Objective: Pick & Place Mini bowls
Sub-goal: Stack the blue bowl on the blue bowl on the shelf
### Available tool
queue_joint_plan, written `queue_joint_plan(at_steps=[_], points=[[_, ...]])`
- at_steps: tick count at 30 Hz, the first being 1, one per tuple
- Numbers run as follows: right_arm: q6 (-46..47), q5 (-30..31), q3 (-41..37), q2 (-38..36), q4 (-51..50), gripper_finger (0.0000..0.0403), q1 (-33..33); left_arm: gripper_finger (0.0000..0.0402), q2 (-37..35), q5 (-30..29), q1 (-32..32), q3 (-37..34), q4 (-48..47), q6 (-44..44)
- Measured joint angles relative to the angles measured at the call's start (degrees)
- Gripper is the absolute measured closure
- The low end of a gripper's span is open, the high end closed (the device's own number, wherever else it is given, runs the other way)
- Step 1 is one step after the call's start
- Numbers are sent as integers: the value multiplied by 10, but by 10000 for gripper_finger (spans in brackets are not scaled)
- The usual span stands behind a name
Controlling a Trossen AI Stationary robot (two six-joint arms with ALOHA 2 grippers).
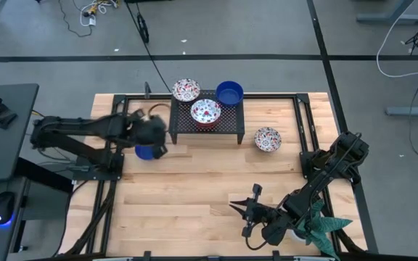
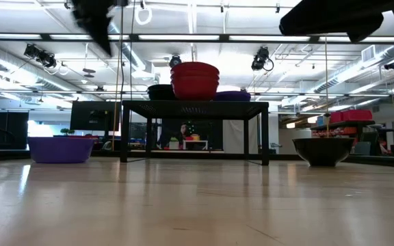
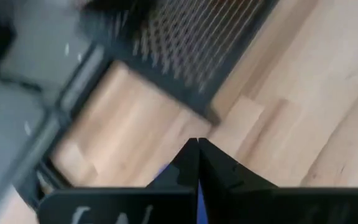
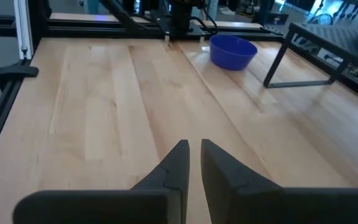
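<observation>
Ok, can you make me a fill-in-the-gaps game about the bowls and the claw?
1. The plain bowl by the left claw is coloured ____.
2. The left claw's fingers are ____ (open or shut).
3. The floral bowl to the right of the black rack sits on the wooden ____.

Missing words: blue; shut; table.

light wood worktop (image 1: 194,188) with a dark metal frame round its edges. small black mesh-topped rack (image 1: 227,125) stood near the far edge. green plant (image 1: 324,226) sat at the near right corner. cables (image 1: 85,18) lay on the grey floor beyond; computer mouse (image 1: 4,206) at far left.
</observation>
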Motion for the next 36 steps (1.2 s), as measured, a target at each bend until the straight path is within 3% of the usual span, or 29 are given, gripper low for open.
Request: queue_joint_plan(at_steps=[8,11,17,21,36], points=[[-42,0,0,0,9,360,-4,367,-107,12,-17,-206,3,-330],[-55,0,0,0,12,360,-12,340,-116,39,0,-254,4,-393],[-78,-8,0,0,13,360,-27,278,-116,105,58,-328,34,-426],[-88,-36,0,0,15,360,-37,257,-116,127,98,-352,51,-426],[-118,-60,0,-1,37,360,-45,270,-115,151,188,-357,59,-413]])
